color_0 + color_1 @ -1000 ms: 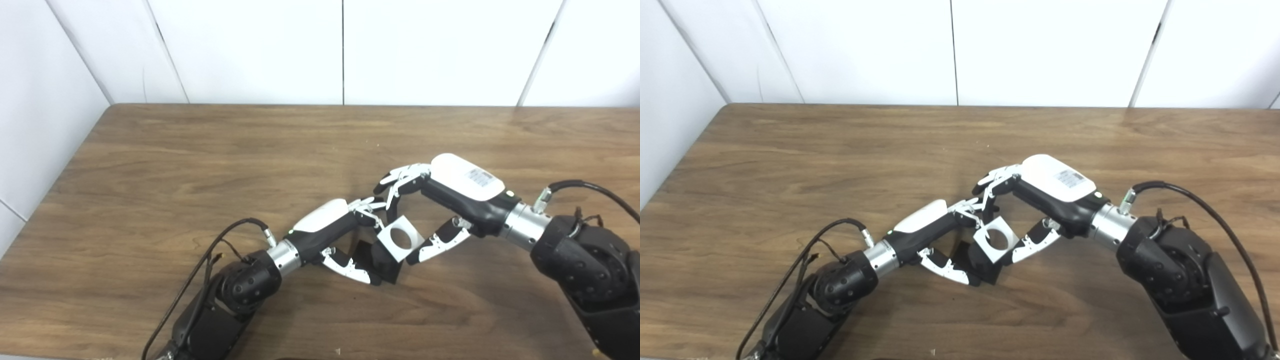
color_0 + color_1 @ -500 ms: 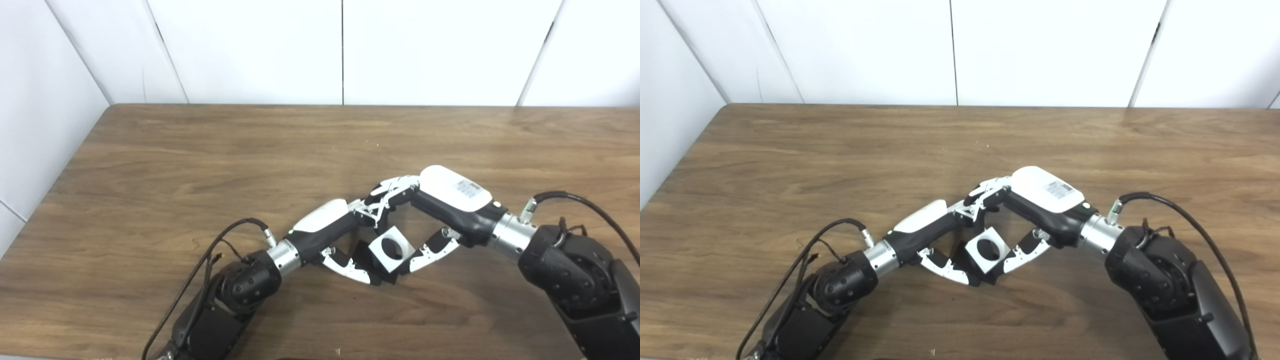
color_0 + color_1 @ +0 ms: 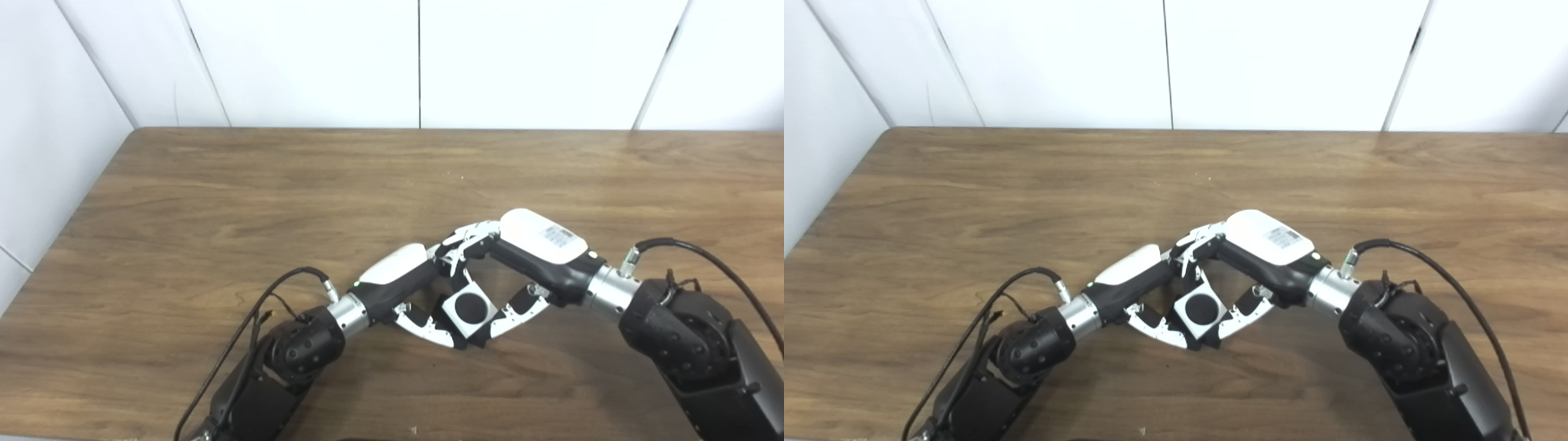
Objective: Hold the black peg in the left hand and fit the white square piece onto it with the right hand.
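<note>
Peg (image 3: pixel 470 305) fills white sq piece (image 3: pixel 458 320) hole; both hands' fingers (image 3: pixel 429 327) crowd edges.

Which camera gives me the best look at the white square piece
The left eye view, slightly: the white square piece appears a bit larger there, its round hole filled with black. The right eye view shows the same piece between both hands, just as unobstructed.

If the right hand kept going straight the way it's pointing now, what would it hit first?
The right hand points left, toward the left hand. Their fingers already look touching above the white square piece, so it would probably meet the left hand first; depth is unclear.
</note>
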Robot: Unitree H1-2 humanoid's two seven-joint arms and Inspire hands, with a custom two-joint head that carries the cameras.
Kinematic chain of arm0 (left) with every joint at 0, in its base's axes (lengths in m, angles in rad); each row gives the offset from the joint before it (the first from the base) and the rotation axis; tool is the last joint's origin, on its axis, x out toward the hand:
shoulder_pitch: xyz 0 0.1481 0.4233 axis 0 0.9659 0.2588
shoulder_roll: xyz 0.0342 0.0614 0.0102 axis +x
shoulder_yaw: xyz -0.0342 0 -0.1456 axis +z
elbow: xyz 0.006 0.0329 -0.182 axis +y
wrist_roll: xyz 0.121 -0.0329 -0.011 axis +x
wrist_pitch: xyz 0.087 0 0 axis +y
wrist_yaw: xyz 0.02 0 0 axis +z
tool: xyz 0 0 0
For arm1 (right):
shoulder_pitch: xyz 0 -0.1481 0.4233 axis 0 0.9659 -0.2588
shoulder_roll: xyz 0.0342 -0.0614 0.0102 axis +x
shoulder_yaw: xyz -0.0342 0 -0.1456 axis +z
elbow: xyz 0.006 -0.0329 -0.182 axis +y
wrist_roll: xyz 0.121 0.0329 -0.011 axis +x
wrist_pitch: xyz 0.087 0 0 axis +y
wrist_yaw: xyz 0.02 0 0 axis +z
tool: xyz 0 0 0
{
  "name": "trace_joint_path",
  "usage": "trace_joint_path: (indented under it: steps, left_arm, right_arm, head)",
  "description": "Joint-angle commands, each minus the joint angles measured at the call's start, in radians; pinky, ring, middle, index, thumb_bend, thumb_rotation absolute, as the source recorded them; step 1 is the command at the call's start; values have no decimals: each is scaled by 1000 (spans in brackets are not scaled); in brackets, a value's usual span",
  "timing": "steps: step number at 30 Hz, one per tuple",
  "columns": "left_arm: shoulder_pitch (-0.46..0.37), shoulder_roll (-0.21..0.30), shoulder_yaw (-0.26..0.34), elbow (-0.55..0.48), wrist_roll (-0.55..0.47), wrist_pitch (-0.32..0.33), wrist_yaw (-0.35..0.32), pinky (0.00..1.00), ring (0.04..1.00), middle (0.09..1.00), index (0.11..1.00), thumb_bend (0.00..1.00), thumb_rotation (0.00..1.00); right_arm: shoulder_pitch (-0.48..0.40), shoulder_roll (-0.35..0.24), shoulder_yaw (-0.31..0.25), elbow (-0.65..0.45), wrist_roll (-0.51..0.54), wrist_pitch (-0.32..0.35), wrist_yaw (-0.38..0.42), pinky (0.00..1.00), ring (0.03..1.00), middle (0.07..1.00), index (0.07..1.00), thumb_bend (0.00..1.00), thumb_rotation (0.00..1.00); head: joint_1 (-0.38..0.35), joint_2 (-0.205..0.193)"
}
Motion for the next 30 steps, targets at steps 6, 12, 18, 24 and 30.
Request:
trace_joint_path:
  steps: [6,12,18,24,30]
  left_arm:
    - [12,12,-21,-14,34,41,-34,998,1000,940,492,521,76]
    - [13,19,-21,-8,29,25,-26,982,1000,935,492,521,75]
    - [11,23,-21,-12,26,33,-33,985,1000,938,492,521,74]
    - [11,29,-17,-17,16,41,-39,990,1000,945,493,521,75]
    - [14,34,-15,-15,15,28,-35,978,1000,941,492,521,74]
  right_arm:
    - [-48,9,16,39,-17,-6,6,815,833,783,483,513,139]
    - [-66,-35,36,49,-73,69,88,836,864,829,493,513,151]
    - [-86,-67,54,39,-107,139,169,822,891,881,738,817,288]
    - [-88,-79,46,32,-113,177,195,844,915,915,810,902,308]
    - [-79,-101,23,24,-121,180,181,820,908,914,816,909,310]
  head:
    - [-1,6]
    - [-7,9]
    - [-11,8]
    - [-16,9]
    - [-25,10]
